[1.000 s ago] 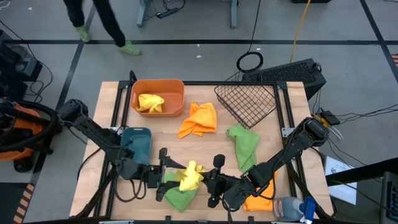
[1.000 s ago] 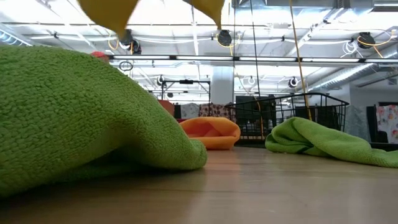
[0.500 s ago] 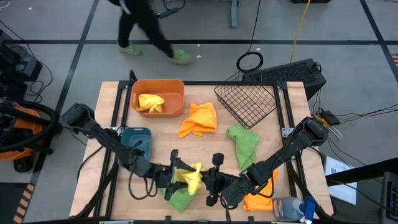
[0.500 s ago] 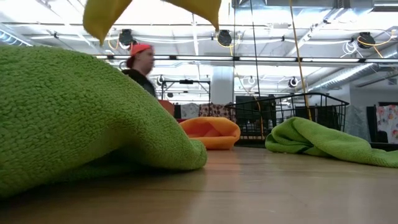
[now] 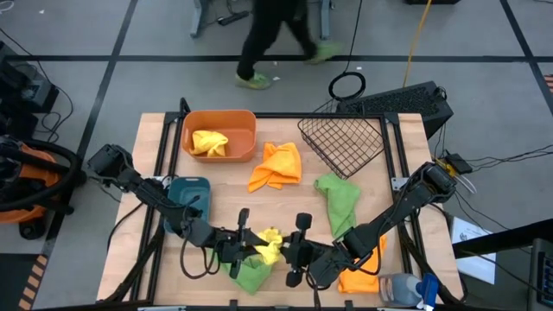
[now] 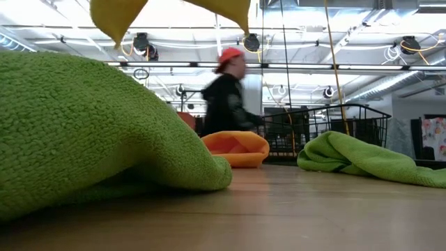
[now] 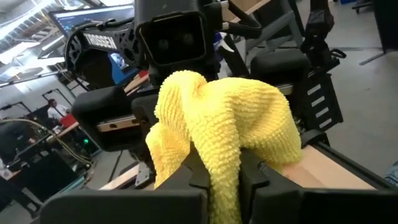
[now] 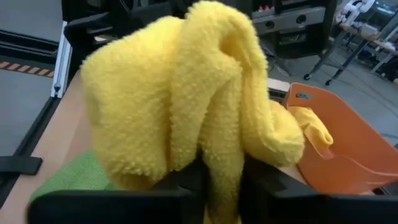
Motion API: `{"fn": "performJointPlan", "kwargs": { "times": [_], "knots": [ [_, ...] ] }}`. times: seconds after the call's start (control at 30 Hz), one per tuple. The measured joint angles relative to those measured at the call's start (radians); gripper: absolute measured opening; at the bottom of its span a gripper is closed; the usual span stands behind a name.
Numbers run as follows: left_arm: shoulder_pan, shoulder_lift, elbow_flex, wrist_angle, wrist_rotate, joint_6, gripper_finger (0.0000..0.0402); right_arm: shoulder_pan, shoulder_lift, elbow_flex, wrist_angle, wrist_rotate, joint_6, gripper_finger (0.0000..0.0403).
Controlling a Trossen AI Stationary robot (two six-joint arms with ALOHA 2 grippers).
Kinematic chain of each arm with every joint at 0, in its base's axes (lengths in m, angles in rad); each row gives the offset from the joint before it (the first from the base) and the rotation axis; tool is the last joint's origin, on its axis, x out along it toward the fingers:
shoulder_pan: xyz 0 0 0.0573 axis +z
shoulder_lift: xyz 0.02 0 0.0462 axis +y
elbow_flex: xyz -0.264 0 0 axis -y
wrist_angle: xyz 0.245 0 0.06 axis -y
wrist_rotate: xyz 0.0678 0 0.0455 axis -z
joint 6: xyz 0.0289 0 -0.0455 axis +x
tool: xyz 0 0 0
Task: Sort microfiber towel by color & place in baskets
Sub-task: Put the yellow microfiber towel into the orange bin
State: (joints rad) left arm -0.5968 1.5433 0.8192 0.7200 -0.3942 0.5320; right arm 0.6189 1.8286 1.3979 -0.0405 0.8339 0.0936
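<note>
High view: the left gripper [image 5: 247, 247] and right gripper [image 5: 285, 251] meet at the table's near edge, both clamped on one fluffy yellow microfiber towel [image 5: 267, 244] above a green terry towel [image 5: 251, 274]; another yellow cloth lies in the orange plastic rectangular tub [image 5: 219, 135], beside the dark wire-mesh basket [image 5: 342, 142] and teal-blue plastic tub [image 5: 189, 200]. Low view: the yellow towel hangs clear of the table. Wrist views: each gripper's fingers pinch the towel's folds.

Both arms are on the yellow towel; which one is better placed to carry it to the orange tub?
Probably left: its gripper pinches the yellow towel and its arm lies on the orange tub side; the right gripper would reach across.
</note>
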Motion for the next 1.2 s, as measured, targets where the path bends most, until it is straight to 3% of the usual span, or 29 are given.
{"fn": "performJointPlan", "kwargs": {
  "times": [0.43,0.63,0.8,0.9,0.97,1.2],
  "knots": [
    [0.003,-0.072,-0.006,-0.092,-0.139,0.031,0.0023,0.001,0.0,0.0,-0.238,0.008,0.191,0.023],
    [0.1,-0.195,-0.04,-0.305,-0.383,-0.007,0.0023,0.004,0.0,0.0,-0.31,0.007,0.238,0.0253],
    [0.299,-0.303,-0.043,-0.551,-0.435,-0.129,0.0023,0.005,0.0,0.0,-0.369,0.007,0.266,0.0253],
    [0.459,-0.343,-0.043,-0.669,-0.414,-0.176,0.0023,0.005,0.0,0.0,-0.376,0.007,0.266,0.0253],
    [0.578,-0.359,-0.043,-0.728,-0.344,-0.21,0.0023,0.005,0.0,0.0,-0.377,0.007,0.265,0.0253],
    [0.966,-0.329,-0.043,-0.801,0.007,-0.22,0.0024,0.005,0.0,0.0,-0.381,0.005,0.265,0.0253]
  ]
}}
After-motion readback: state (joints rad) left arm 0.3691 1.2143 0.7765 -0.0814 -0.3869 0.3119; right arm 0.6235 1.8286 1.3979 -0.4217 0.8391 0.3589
